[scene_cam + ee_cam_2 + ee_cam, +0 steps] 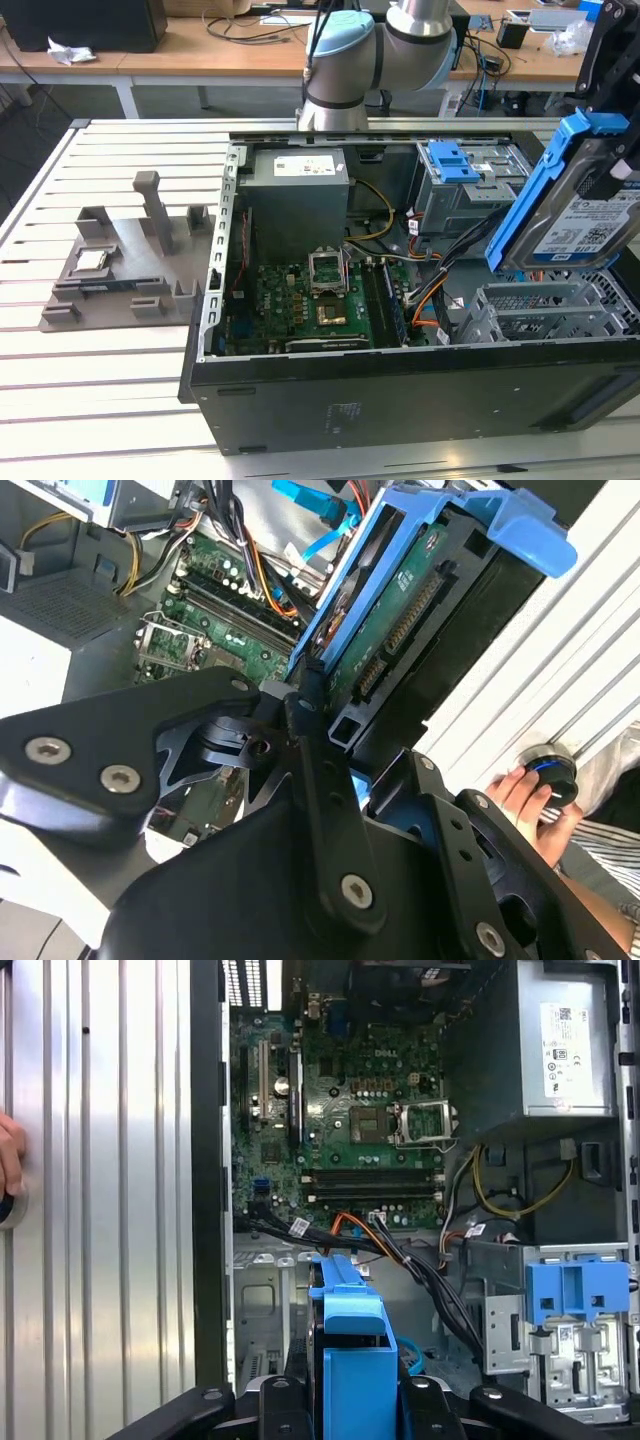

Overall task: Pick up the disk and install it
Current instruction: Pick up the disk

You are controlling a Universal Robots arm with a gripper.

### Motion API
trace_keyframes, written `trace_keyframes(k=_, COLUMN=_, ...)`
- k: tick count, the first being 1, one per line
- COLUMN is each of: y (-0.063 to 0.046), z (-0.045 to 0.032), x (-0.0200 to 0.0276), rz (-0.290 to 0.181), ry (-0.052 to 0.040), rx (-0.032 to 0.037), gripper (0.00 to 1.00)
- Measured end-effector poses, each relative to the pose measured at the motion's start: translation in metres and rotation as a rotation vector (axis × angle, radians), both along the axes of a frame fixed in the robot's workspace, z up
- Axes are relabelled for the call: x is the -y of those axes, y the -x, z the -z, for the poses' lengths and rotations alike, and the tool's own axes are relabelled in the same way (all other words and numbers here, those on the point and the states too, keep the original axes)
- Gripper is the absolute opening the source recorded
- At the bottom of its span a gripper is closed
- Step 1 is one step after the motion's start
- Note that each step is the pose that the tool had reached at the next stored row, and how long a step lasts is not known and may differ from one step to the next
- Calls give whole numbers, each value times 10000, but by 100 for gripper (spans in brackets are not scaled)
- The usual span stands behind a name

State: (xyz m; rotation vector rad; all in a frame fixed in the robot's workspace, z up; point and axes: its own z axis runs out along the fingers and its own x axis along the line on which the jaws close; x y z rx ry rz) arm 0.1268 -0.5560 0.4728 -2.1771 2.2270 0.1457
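The disk (585, 225) is a silver drive with a white-and-blue label in a blue carrier frame. It hangs tilted above the open computer case (400, 400), at the exterior view's right, over the metal drive bay (540, 310). My gripper (610, 160) is shut on it from above. In the second wrist view the disk (400, 590) sits clamped between the black fingers (300, 720), connector side showing. In the first wrist view I see the disk (355, 1350) edge-on, held in my gripper (352, 1405) above the case floor and cables.
Inside the case are the motherboard (310, 300), the power supply (295, 200), a bundle of cables (450, 270) and a drive cage with a blue bracket (450, 160). A grey fixture (130, 260) lies on the slatted table. A person's hand (520, 790) rests on a round knob (550, 770).
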Motion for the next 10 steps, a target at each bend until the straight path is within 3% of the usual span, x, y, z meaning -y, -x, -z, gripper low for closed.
trace_keyframes(k=2, y=-13, z=9, x=0, rz=0, ry=47, rx=0, gripper=37)
trace_keyframes(k=5, y=-37, z=16, x=0, rz=0, ry=335, rx=0, gripper=37)
trace_keyframes(k=10, y=-82, z=62, x=0, rz=0, ry=359, rx=-7, gripper=37)
